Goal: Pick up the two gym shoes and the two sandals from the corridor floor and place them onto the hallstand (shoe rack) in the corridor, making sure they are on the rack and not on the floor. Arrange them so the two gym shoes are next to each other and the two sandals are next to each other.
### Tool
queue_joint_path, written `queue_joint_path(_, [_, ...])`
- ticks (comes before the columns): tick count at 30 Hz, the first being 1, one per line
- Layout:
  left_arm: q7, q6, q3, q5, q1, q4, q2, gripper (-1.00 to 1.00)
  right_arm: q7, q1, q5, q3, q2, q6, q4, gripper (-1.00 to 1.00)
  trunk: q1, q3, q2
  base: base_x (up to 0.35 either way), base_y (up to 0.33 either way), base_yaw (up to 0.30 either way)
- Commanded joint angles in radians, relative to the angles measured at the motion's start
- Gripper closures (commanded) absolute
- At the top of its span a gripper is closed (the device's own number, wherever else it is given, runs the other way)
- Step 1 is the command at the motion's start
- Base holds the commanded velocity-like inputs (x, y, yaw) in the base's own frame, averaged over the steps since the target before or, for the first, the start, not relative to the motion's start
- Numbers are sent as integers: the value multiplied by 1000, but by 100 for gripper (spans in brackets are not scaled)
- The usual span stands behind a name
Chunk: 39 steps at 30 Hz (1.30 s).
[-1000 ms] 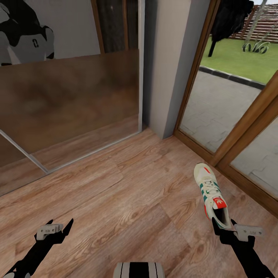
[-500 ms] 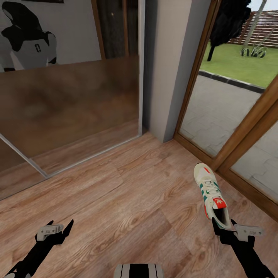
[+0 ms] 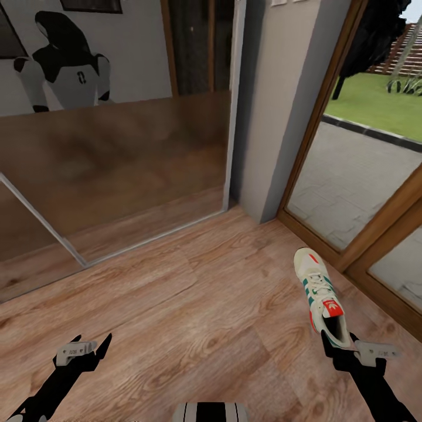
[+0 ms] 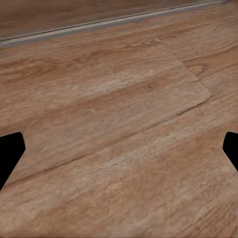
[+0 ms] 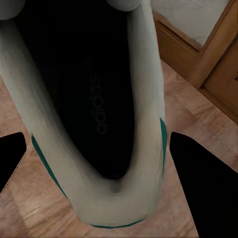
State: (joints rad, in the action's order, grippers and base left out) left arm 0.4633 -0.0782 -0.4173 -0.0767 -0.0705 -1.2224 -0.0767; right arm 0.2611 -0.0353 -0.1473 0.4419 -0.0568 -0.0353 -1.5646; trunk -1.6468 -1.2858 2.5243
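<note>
— What lies around the robot?
— A light brown wood-grain plank floor [image 3: 193, 305] with knots and seams, a large mirrored sliding panel [image 3: 111, 170] on a metal floor rail, a grey wall pillar [image 3: 287, 94], and brown wooden-framed glass doors [image 3: 375, 234] giving onto paving and grass.

— And the task's thing?
— One white lace-up gym shoe with green side stripes and a red-orange tongue label [image 3: 321, 299] is held off the floor by the right gripper, toe toward the pillar.

— Anything in the way?
— Bare planks lie between it and the mirror.

— The tools?
— The black right gripper [image 3: 340, 347] is at the shoe's heel, one finger on each side of the collar [image 5: 94, 124], holding it. The black left gripper [image 3: 82, 347] hangs over bare planks [image 4: 119, 129], fingers spread wide, holding nothing.
</note>
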Motion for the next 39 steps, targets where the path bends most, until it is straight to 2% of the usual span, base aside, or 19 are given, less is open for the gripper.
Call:
queue_joint_path(1, [0, 0, 0, 0, 0, 0, 0, -100, 0, 0, 0, 0, 0, 0, 0, 100, 0, 1, 0, 7, 0, 118])
queue_joint_path(14, [0, 0, 0, 0, 0, 1, 1, -100, 1, -1, 0, -2, -1, 0, 0, 100, 0, 3, 0, 2, 0, 85])
queue_joint_path(28, [0, -1, 18, 1, 0, 3, 1, -100, -2, -2, -1, -5, -2, 0, 1, 100, 0, 3, 0, 0, 0, 256])
queue_joint_path(39, [0, -1, 24, 1, 0, 3, 1, -100, -1, -2, -4, -15, -26, 0, 1, 100, 0, 3, 0, 0, 0, 277])
